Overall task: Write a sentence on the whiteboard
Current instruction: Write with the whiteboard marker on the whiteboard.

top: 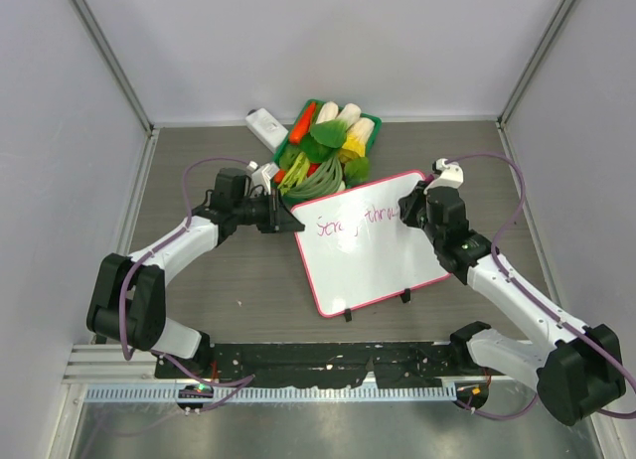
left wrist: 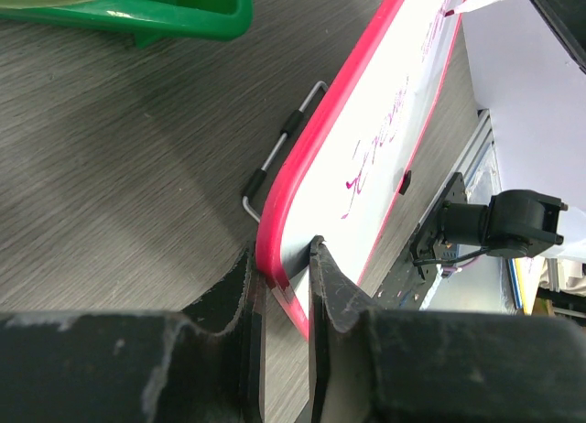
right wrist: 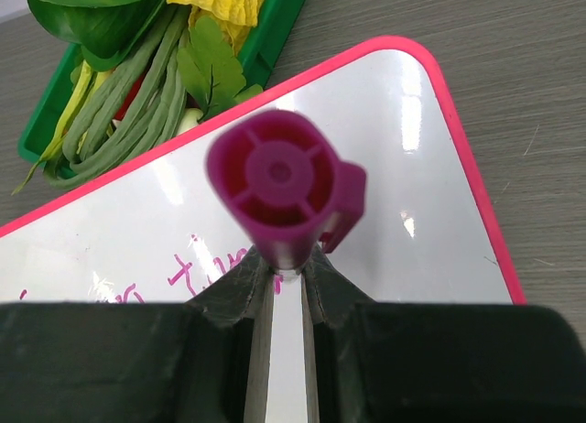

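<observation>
The whiteboard (top: 373, 265) sits mid-counter. The sentence (top: 348, 222) is roughly one line in, so I'd say plenty left. Left gripper (left wrist: 286, 258): jaws pinched on the board's pink corner rim. Right gripper (right wrist: 288, 269): jaws clamped round a magenta marker (right wrist: 279, 180) above the writing. Veggie basket (top: 333, 131) just behind.

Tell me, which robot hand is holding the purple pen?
The right gripper, pinching the magenta marker over the whiteboard. The left gripper clamps the whiteboard's pink edge instead.
</observation>
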Action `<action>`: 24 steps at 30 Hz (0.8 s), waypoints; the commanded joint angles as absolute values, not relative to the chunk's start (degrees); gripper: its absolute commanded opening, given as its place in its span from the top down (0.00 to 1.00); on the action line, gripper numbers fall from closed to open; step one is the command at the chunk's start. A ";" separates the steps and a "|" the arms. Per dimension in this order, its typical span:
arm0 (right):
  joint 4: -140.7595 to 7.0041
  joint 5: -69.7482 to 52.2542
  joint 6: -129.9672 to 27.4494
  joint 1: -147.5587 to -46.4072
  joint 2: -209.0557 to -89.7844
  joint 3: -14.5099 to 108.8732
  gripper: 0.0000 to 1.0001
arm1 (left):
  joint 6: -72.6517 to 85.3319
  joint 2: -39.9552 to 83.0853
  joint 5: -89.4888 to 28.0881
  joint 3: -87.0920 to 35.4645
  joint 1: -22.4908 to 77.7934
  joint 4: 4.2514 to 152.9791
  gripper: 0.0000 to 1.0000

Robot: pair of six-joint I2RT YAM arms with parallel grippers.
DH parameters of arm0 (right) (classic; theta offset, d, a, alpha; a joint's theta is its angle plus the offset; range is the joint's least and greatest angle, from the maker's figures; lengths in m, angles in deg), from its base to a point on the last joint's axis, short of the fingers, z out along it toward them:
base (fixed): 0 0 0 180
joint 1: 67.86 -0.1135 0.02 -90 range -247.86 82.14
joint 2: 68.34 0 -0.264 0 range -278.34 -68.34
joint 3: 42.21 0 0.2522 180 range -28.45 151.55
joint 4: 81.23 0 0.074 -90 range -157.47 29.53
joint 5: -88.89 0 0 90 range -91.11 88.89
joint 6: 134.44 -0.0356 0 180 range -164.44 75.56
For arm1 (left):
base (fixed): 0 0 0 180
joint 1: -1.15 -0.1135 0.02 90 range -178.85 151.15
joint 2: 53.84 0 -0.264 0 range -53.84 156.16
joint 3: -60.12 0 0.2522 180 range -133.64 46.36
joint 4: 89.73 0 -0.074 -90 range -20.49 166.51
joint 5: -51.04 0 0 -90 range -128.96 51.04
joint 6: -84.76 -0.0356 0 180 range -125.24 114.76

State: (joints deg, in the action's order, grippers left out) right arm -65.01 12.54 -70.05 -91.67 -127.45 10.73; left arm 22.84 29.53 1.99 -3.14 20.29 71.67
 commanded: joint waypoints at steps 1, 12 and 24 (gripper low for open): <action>-64.92 15.06 -68.97 -91.50 -127.49 12.59 0.98 | 15.24 30.71 -6.88 -3.57 21.37 69.13 1.00; -66.42 16.65 -68.70 -91.50 -130.65 16.28 0.99 | 15.15 30.71 -7.06 -3.48 21.54 69.04 1.00; -65.37 15.94 -68.88 -91.50 -129.60 14.88 0.99 | 15.15 30.97 -6.97 -3.57 21.45 69.04 1.00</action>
